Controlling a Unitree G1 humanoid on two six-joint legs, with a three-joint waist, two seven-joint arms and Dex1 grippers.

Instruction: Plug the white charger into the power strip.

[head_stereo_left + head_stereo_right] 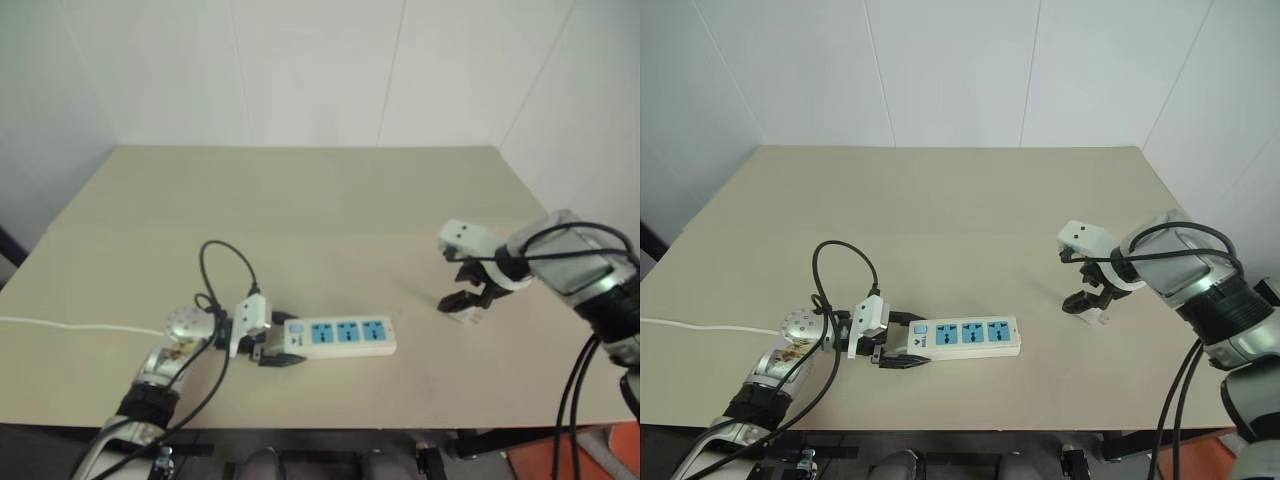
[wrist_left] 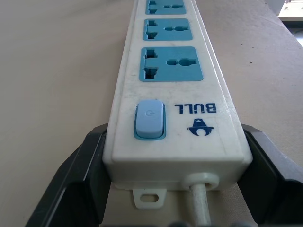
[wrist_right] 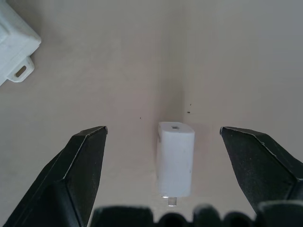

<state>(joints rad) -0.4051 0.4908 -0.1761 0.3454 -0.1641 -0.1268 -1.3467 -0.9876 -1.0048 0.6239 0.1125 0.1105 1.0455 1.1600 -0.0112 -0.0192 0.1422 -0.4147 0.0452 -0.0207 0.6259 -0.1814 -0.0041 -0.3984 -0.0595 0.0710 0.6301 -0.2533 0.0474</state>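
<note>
Two black fingers of right gripper (image 3: pixel 163 137) stood wide apart w/ small white rectangular charger (image 3: pixel 175 158) lying on beige tabletop (image 1: pixel 330 230) btwn them, untouched. Left gripper (image 1: pixel 902 343) was clamped on long white power strip's (image 1: pixel 965 336) switch end, well apart.

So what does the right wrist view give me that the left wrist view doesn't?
Right wrist: the white charger lying on the table between the open right pincer's fingers, not yet gripped. Left wrist: the left pincer shut on the switch end of the power strip, its blue sockets free. Both show the tan tabletop and part of the strip.
</note>
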